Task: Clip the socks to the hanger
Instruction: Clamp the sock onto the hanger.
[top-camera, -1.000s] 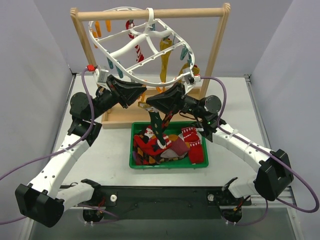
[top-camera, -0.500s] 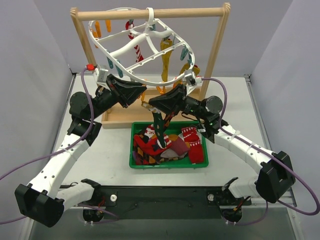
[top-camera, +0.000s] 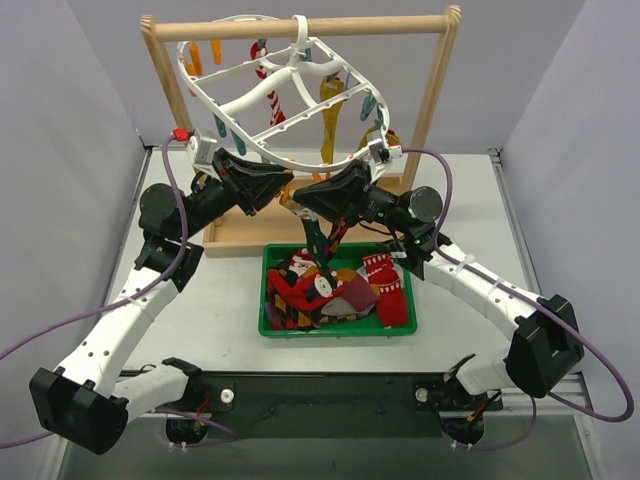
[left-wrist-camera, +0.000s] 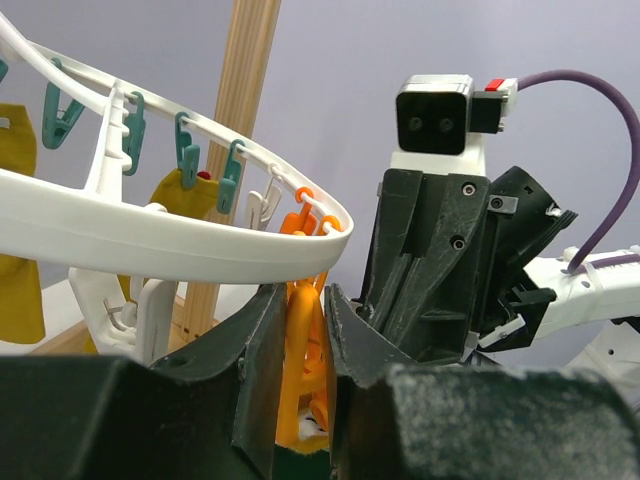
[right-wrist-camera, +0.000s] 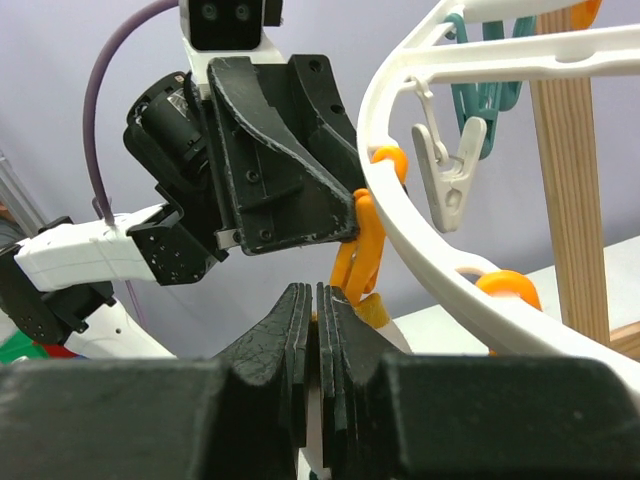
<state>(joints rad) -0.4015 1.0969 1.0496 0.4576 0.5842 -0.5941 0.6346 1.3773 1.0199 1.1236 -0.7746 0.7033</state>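
Note:
The white oval hanger (top-camera: 300, 35) hangs from the wooden bar, with a red-white striped sock (top-camera: 272, 95) and a yellow sock (top-camera: 330, 120) clipped on it. My left gripper (top-camera: 285, 188) is shut on an orange clip (left-wrist-camera: 305, 215) under the hanger's front rim (left-wrist-camera: 150, 235). My right gripper (top-camera: 298, 202) is shut on the top of a dark patterned sock (top-camera: 314, 245), which hangs down into the bin. In the right wrist view the right gripper (right-wrist-camera: 316, 290) sits just below the orange clip (right-wrist-camera: 358, 250), with the sock's edge (right-wrist-camera: 372, 310) beside it.
The wooden bar rack (top-camera: 430, 100) stands at the back on its tray base. A green bin (top-camera: 335, 333) in front holds several more socks (top-camera: 345, 295), one of them red (top-camera: 392, 295). Teal and white clips (right-wrist-camera: 445, 170) dangle from the rim near both grippers.
My right gripper has barely moved with the dark sock, staying close to the orange clip. The left gripper has stayed on the clip.

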